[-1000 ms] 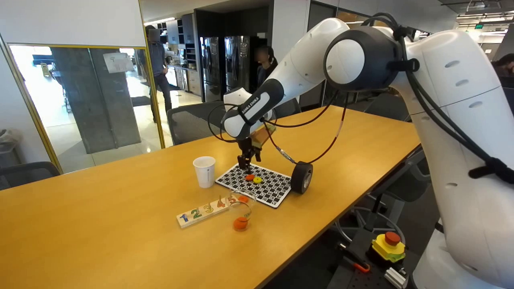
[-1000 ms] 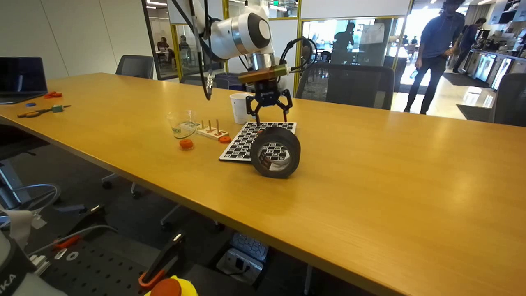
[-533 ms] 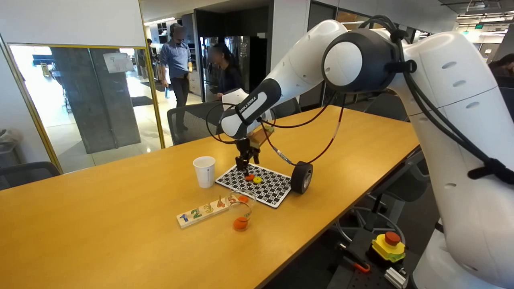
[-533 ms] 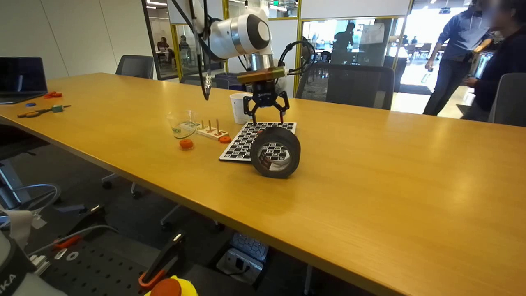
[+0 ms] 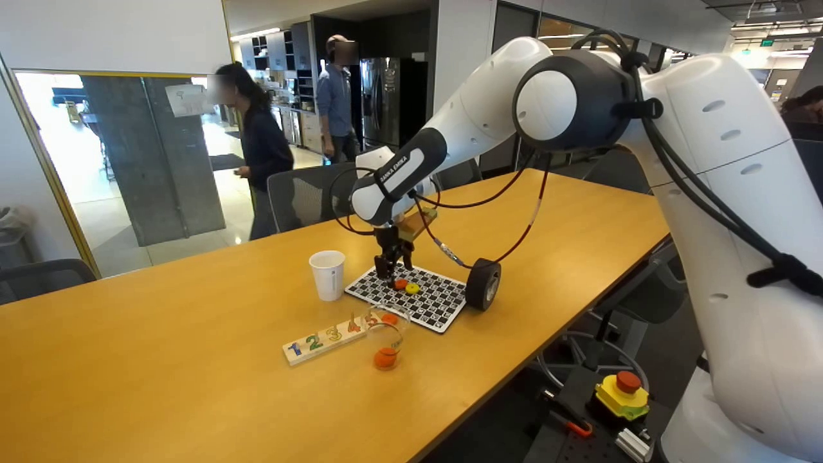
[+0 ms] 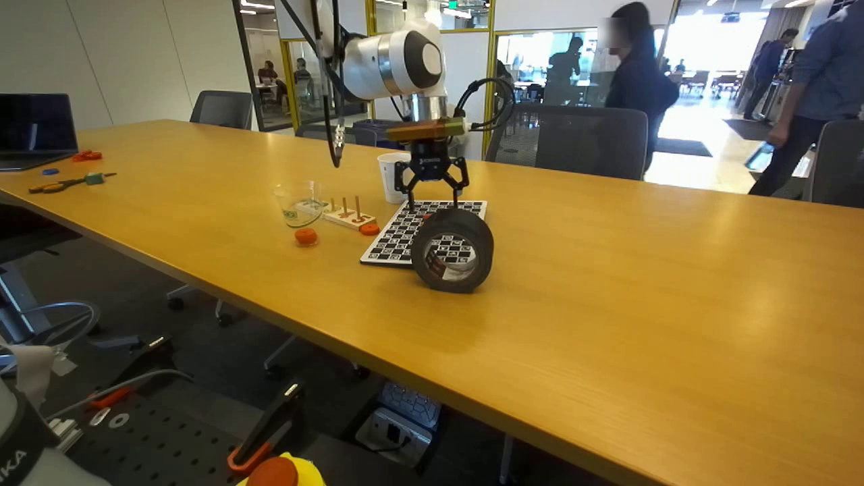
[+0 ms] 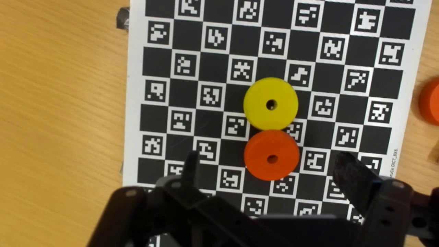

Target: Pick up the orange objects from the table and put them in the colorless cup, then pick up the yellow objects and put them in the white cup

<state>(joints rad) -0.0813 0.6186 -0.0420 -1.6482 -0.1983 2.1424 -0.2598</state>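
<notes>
An orange disc (image 7: 271,147) and a yellow disc (image 7: 264,116) touch on the checkered board (image 7: 214,65); both also show in an exterior view (image 5: 400,283). My gripper (image 7: 269,153) is open and empty, low over the board, its fingers apart on either side of the orange disc in the wrist view. A second orange disc (image 6: 369,229) lies on the table beside the board. A third (image 6: 306,235) is at the foot of the colorless cup (image 6: 299,204); I cannot tell if it is inside. The white cup (image 5: 328,276) stands upright beside the board.
A black tape roll (image 6: 452,251) stands on edge at the board's near end. A numbered wooden peg board (image 5: 331,341) lies by the colorless cup. A laptop (image 6: 37,131) and pliers (image 6: 57,185) are farther along the table. People stand behind the table.
My gripper has come down a little and shifted slightly toward the white cup, staying open. The discs and cups have not moved. People behind the table have walked past.
</notes>
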